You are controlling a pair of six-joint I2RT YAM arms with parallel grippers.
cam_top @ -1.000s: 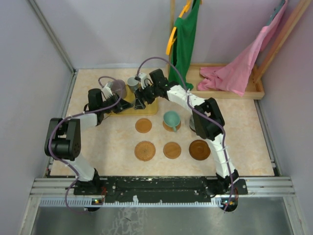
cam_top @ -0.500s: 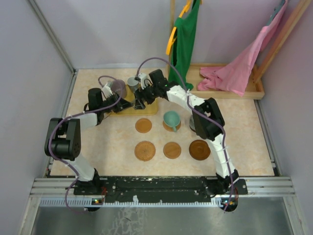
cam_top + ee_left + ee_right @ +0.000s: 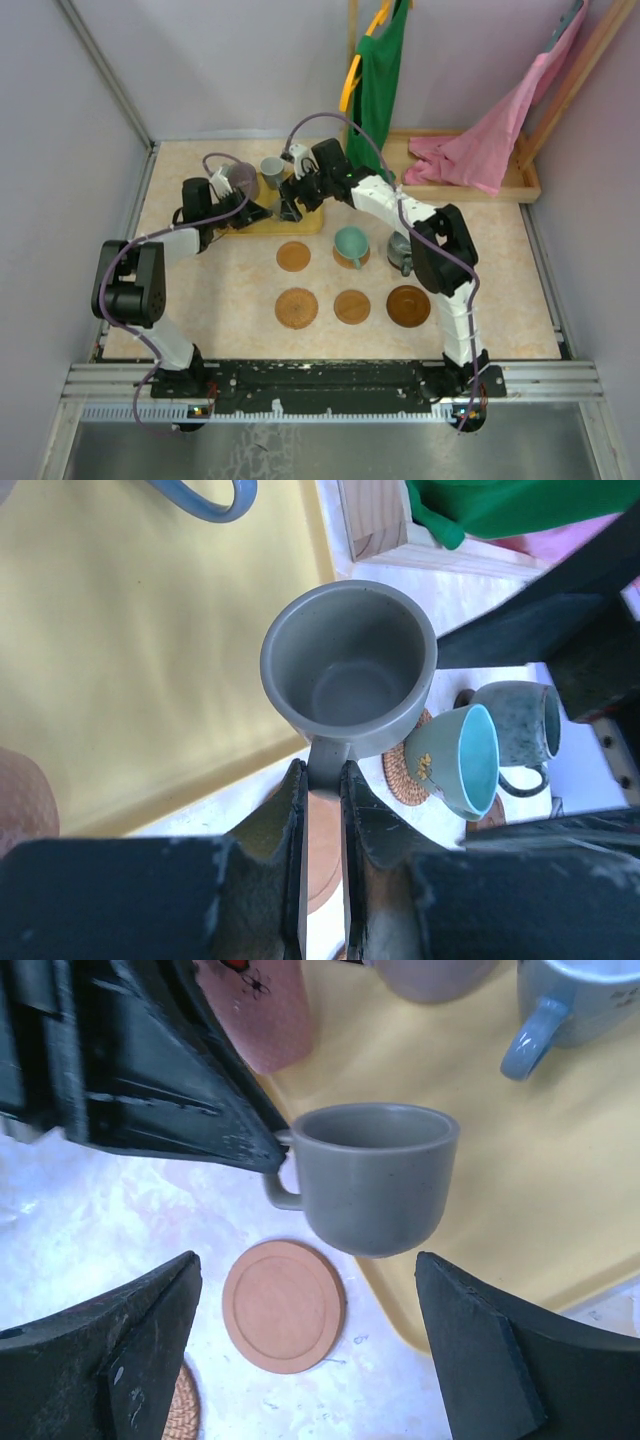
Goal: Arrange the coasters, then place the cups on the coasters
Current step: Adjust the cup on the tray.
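Observation:
My left gripper [image 3: 322, 776] is shut on the handle of a plain grey cup [image 3: 348, 670], which hangs upright over the front edge of the yellow tray [image 3: 120, 660]. In the right wrist view the same grey cup [image 3: 375, 1175] hangs above a smooth tan coaster [image 3: 283, 1305]. My right gripper [image 3: 308, 1265] is open, its fingers wide on either side below the cup, touching nothing. From above, a teal cup [image 3: 351, 243] and a speckled grey cup [image 3: 403, 250] stand on coasters. Bare coasters lie at the back left [image 3: 293, 256] and in a front row [image 3: 351, 306].
On the tray stand a purplish cup [image 3: 240, 178], a grey-blue cup [image 3: 272, 168] and a reddish-brown cup [image 3: 255, 1010]. A wooden tray [image 3: 520, 185] with pink cloth sits at the back right, next to a hanging green garment [image 3: 385, 70]. Both arms crowd the tray's front edge.
My right arm's elbow has swung right, uncovering the speckled grey cup, and its gripper has shifted slightly back. The left gripper has kept the grey cup in the same place.

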